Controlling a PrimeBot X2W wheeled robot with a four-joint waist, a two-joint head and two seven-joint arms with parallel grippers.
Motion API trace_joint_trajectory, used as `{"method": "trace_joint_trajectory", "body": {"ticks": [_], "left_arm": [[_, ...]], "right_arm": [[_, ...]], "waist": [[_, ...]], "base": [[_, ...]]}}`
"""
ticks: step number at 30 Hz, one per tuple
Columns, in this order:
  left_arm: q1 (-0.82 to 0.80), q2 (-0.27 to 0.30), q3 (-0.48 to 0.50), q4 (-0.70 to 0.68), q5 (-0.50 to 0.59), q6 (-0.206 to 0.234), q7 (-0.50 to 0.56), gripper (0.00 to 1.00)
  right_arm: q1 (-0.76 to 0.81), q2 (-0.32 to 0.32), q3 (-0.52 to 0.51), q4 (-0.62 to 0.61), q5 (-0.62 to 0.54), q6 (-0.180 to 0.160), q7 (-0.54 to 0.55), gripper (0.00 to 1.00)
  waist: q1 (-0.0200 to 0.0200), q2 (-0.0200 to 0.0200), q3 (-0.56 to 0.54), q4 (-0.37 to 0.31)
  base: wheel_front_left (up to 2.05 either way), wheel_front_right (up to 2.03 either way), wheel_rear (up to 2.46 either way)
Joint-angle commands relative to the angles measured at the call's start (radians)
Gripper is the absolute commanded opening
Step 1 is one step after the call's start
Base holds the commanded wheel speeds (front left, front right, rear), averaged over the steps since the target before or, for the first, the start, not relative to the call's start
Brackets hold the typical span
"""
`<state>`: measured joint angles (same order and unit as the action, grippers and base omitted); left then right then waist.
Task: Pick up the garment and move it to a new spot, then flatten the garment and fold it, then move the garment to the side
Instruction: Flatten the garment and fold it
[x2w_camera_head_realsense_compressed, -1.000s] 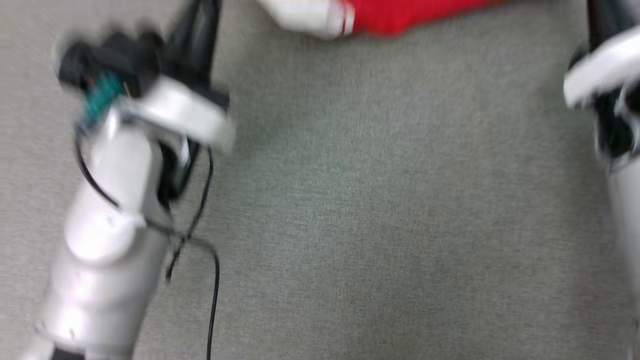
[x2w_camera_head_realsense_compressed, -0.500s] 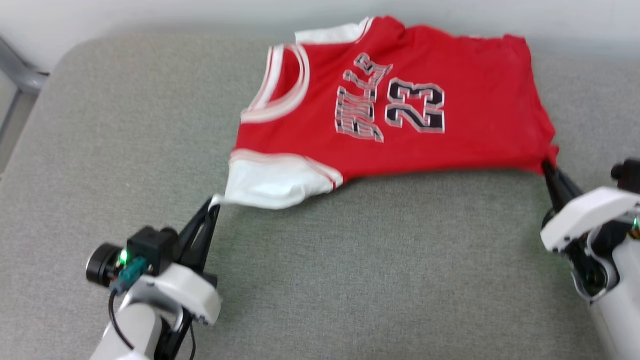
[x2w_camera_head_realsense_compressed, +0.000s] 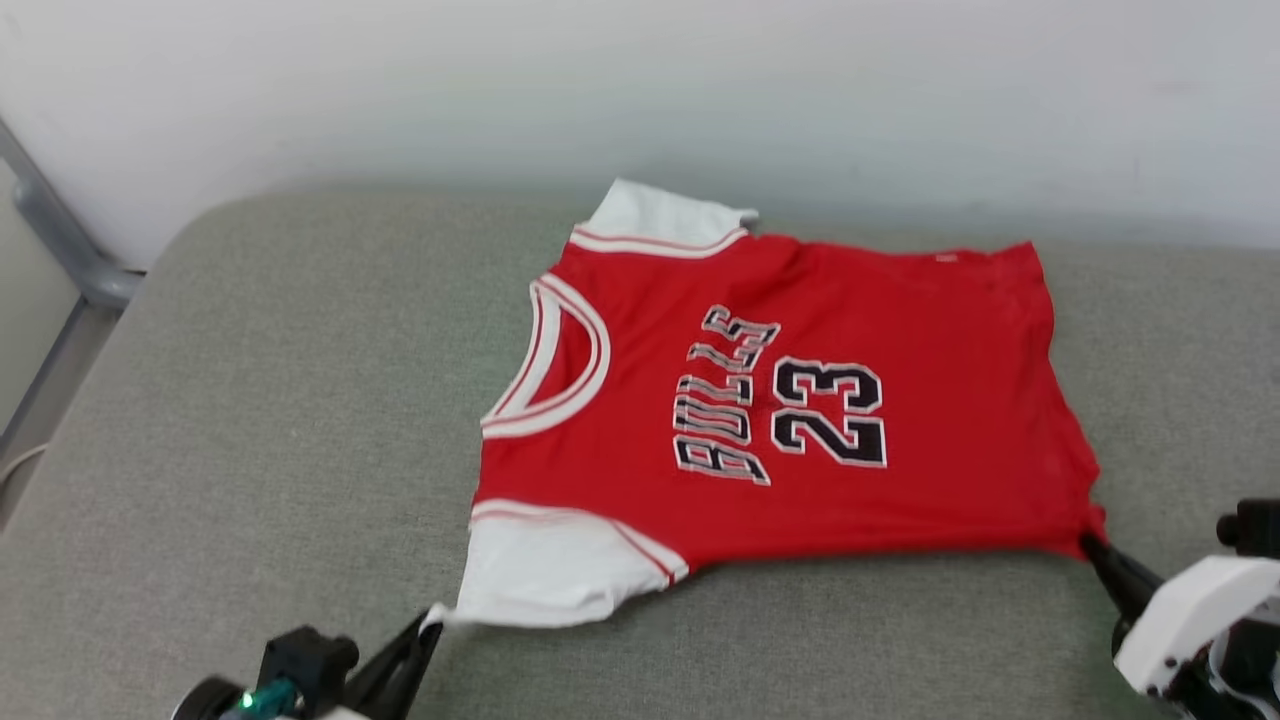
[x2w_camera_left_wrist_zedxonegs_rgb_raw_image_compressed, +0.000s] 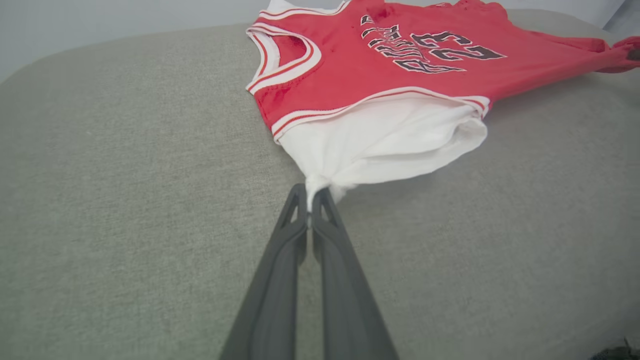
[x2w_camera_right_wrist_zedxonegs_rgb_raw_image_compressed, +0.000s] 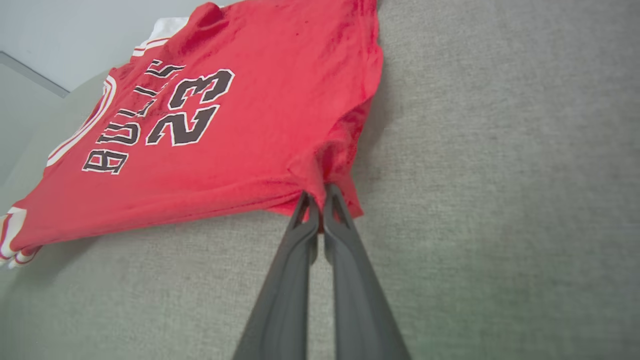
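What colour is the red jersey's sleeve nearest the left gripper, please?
White short sleeve, red-striped trim; left wrist view.

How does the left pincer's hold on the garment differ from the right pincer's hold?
The left pincer pinches the tip of the white sleeve; the right pincer pinches a red hem corner of the garment. The sleeve bunches into a narrow point at the left pincer, while the hem folds more broadly at the right pincer. Both are shut on the cloth, over the grey cushion.
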<state>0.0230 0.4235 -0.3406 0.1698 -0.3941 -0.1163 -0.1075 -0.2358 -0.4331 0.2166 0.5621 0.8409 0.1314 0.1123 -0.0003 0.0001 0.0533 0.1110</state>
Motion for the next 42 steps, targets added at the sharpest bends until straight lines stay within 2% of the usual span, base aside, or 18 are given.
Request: {"method": "trace_joint_trajectory", "body": {"ticks": [1, 9, 15, 24, 29, 42], "left_arm": [[0.039, 0.017, 0.004, -0.025, -0.018, -0.002, 0.02, 0.0], [0.226, 0.081, -0.023, -0.192, -0.081, -0.001, 0.141, 0.0], [0.282, 0.108, -0.011, -0.297, -0.097, 0.019, 0.168, 0.0], [0.147, 0.103, 0.041, -0.355, -0.076, 0.043, 0.122, 0.0], [0.039, 0.113, 0.031, -0.321, -0.064, 0.025, 0.134, 0.0], [-0.24, 0.116, -0.029, -0.153, -0.047, -0.004, 0.149, 0.0]], "right_arm": [[0.042, -0.02, 0.003, -0.026, 0.018, -0.002, 0.016, 0.0], [0.233, -0.07, -0.019, -0.179, 0.086, -0.001, 0.135, 0.0], [0.327, -0.09, -0.075, -0.303, 0.076, -0.001, 0.23, 0.0], [0.318, -0.039, -0.204, -0.456, 0.019, -0.001, 0.34, 0.0], [0.258, -0.004, -0.249, -0.501, -0.031, -0.001, 0.402, 0.0], [0.062, 0.069, -0.277, -0.447, -0.172, -0.001, 0.486, 0.0]], "waist": [[0.0003, -0.0001, -0.024, -0.003], [0.0003, -0.0001, -0.066, -0.005], [0.0003, -0.0001, -0.062, -0.009], [0.0003, -0.0001, -0.027, -0.018], [0.0003, -0.0001, 0.029, -0.024], [0.0003, -0.0001, 0.175, -0.047]], "base": [[0.0, 0.0, 0.0], [0.0, 0.0, 0.0], [0.0, 0.0, 0.0], [0.0, 0.0, 0.0], [0.0, 0.0, 0.0], [0.0, 0.0, 0.0]]}}
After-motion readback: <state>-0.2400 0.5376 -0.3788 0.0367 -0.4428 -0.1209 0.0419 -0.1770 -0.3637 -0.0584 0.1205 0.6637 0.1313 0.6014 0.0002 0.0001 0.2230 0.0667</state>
